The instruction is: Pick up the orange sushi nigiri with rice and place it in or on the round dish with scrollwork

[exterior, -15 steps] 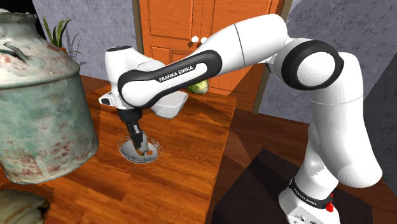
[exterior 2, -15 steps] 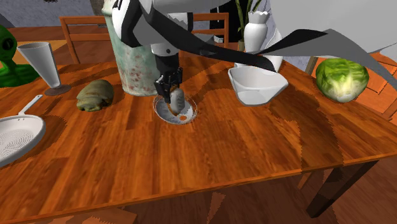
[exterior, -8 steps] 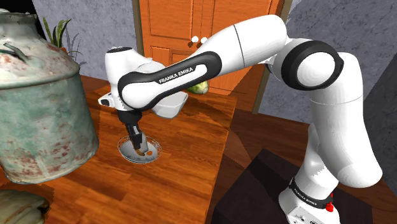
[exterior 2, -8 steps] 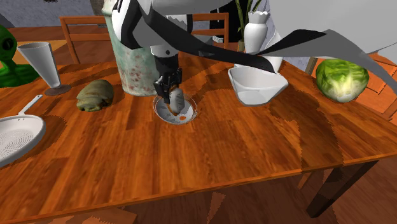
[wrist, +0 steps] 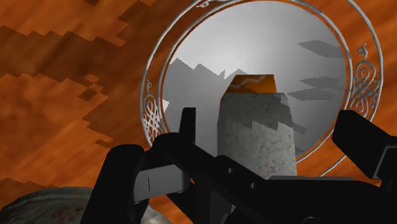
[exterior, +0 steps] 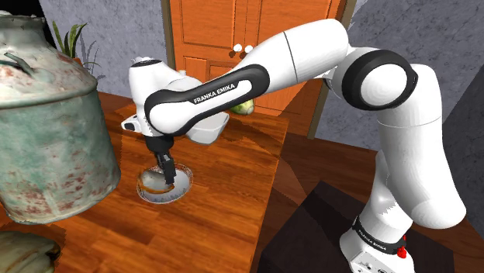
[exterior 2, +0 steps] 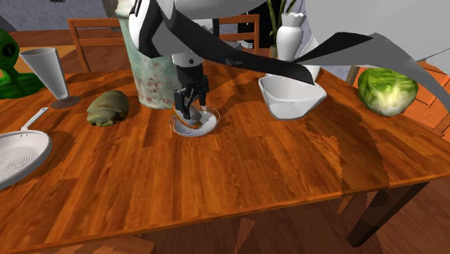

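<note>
Since the frame 0.5 s earlier, the gripper (wrist: 272,118) had let go: its 2 fingers stood apart, neither touching the orange sushi nigiri (wrist: 257,137) between them. The nigiri rested tipped over, rice up, on the round dish (wrist: 151,114), inside the scrollwork rim, left of centre in the shoulder view. The dish sat on the wooden table (exterior 2: 252,180). Judgement: pick and placement appeared done; only withdrawal of the hand remained.

Lettering showing on the white arm (exterior: 310,54)
White capitals "FRANKA EMIKA" are running along the dark band (exterior: 219,91) on its forearm, slanting toward two o'clock in the shoulder view. Lettering on the black ring (exterior: 378,242) at its foot is showing too small to read.
</note>
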Tool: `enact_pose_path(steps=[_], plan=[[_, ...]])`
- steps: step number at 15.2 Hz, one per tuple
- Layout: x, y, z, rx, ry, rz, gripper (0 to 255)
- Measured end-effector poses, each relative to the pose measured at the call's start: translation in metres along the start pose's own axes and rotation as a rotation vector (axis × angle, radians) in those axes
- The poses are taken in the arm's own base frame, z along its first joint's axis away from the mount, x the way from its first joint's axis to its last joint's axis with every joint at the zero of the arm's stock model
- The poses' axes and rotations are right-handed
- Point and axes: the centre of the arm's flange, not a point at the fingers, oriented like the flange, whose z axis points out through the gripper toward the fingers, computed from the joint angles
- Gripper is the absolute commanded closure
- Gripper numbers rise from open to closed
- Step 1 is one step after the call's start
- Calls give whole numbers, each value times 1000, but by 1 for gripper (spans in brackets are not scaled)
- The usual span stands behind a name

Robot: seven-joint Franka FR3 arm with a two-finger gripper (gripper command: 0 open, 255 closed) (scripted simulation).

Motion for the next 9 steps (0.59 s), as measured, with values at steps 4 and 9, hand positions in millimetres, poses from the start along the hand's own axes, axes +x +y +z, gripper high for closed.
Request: enact_pose_path(steps=[4, 9], plan=[[-1, 1, -40, -1, 1, 0, 0], [1, 0, -50, 0, 0, 0, 0]])
